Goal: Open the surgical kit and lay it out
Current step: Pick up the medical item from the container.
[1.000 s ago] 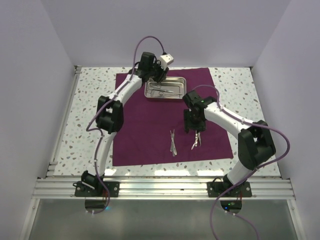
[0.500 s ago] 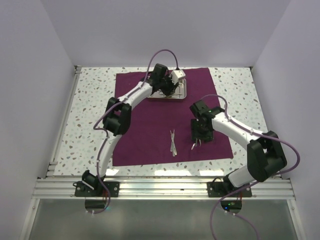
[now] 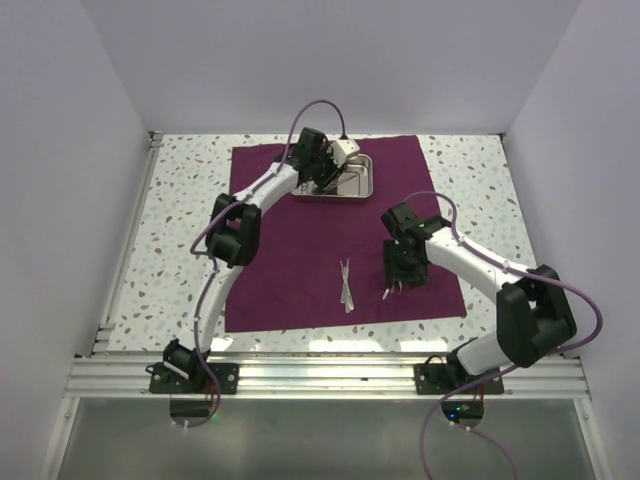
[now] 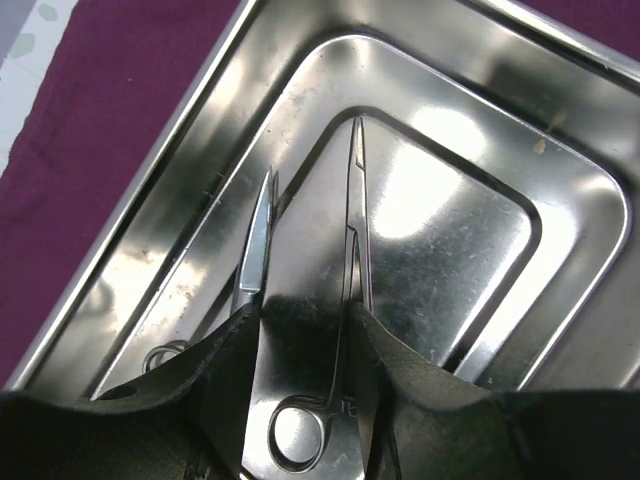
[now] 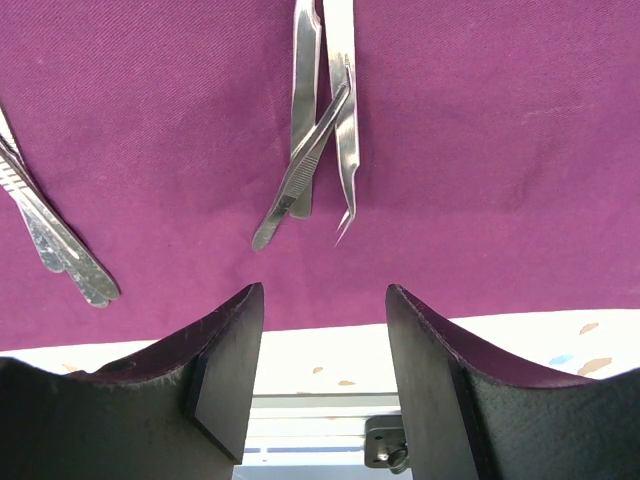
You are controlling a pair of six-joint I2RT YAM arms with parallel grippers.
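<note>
1. The left gripper (image 4: 305, 322) is down in the steel tray (image 4: 480, 200), half spread, with its fingers (image 4: 225, 385) on either side of the ring-handled scissors (image 4: 352, 250) and not pinching them.
2. The right gripper (image 5: 325, 295) is spread and empty above the purple cloth (image 5: 500, 150). The tweezers (image 5: 312, 150) lie just ahead of it.

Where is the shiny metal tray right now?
In the top view, the steel tray sits at the far edge of the purple cloth, under the left hand.
</note>
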